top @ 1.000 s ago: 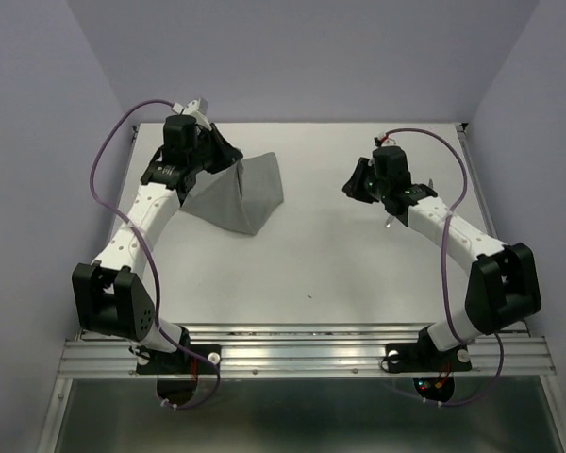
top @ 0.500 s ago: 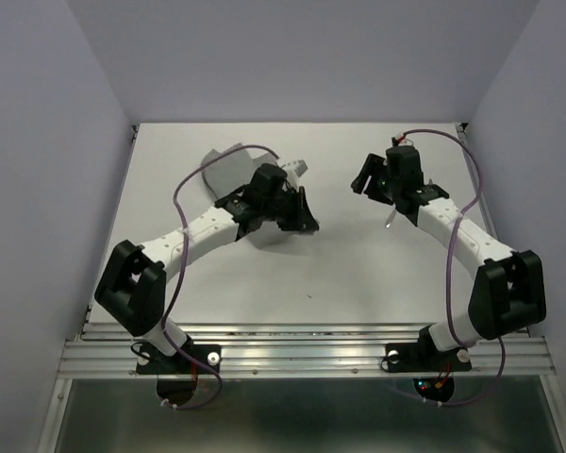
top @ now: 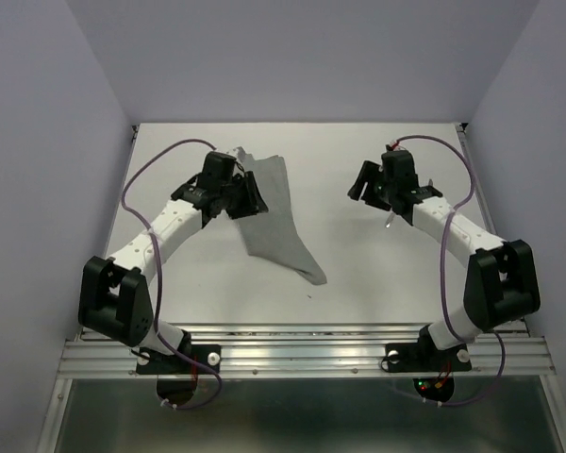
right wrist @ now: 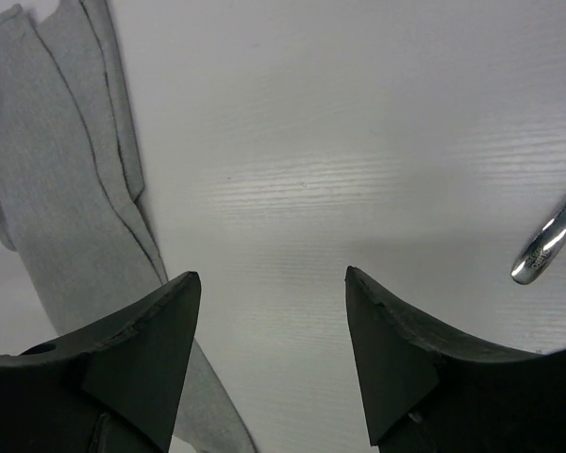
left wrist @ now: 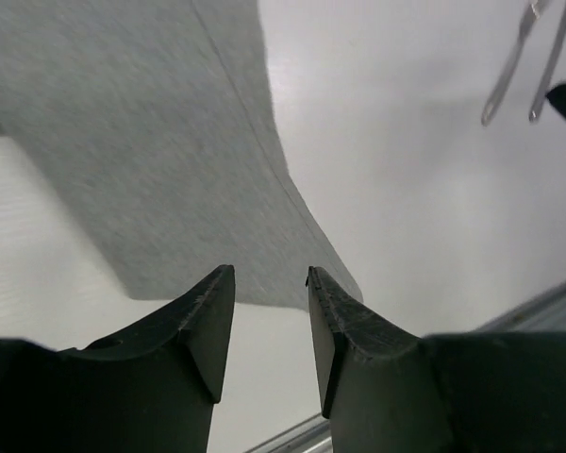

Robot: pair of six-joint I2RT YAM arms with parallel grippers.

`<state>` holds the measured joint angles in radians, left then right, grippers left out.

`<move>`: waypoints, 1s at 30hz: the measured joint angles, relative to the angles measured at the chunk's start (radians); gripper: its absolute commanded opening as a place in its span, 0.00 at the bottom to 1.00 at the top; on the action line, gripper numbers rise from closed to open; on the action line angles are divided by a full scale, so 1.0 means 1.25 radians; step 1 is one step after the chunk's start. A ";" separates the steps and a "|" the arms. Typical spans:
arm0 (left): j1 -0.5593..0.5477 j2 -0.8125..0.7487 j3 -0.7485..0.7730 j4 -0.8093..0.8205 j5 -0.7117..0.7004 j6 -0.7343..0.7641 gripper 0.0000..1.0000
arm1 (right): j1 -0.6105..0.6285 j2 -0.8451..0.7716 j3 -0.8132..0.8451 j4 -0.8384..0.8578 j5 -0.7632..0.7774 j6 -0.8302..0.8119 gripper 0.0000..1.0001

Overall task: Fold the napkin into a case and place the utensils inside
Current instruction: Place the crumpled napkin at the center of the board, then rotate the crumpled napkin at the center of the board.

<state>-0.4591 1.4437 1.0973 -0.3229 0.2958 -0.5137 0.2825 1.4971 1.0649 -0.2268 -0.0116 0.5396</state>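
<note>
The grey napkin (top: 278, 222) lies flat as a long, tapering strip running from the back toward the front right. Its overlapping layers show in the right wrist view (right wrist: 66, 189); whether they form a case I cannot tell. My left gripper (top: 250, 200) hovers over the strip's upper left edge, open and empty (left wrist: 271, 278), with the cloth (left wrist: 141, 142) beyond its fingertips. My right gripper (top: 361, 181) stands open and empty (right wrist: 272, 278) to the right of the napkin. Two slim silver utensils (left wrist: 533, 57) lie side by side further right. One tip (right wrist: 547, 247) shows, and a glint (top: 388, 224) peeks from under the right arm.
The white table (top: 358, 274) ends at a metal rail (top: 302, 349) along the near side. Lilac walls close in the back and both sides. Purple cables loop over both arms.
The left arm swept the napkin to the right, then drew back and let it go. The cloth went from a raised tent shape to a flat strip. Both grippers opened.
</note>
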 measured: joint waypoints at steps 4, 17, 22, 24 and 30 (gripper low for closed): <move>0.067 0.049 0.083 -0.025 -0.080 0.001 0.48 | 0.045 0.071 0.039 -0.005 -0.013 -0.004 0.67; 0.188 0.557 0.641 -0.175 -0.286 0.070 0.52 | 0.180 0.140 0.033 0.004 -0.068 -0.010 0.65; 0.171 0.597 0.676 -0.202 -0.286 0.084 0.50 | 0.193 0.140 -0.022 -0.010 -0.083 -0.005 0.62; 0.154 0.575 0.644 -0.194 -0.284 0.085 0.49 | 0.196 0.141 -0.024 -0.013 -0.084 -0.003 0.60; 0.113 0.488 0.508 -0.180 -0.279 0.083 0.48 | 0.199 0.208 0.051 -0.013 -0.113 -0.016 0.58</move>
<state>-0.3183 2.0533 1.7321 -0.5476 -0.0532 -0.4095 0.5312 1.7565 1.1290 -0.2436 -0.1524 0.5198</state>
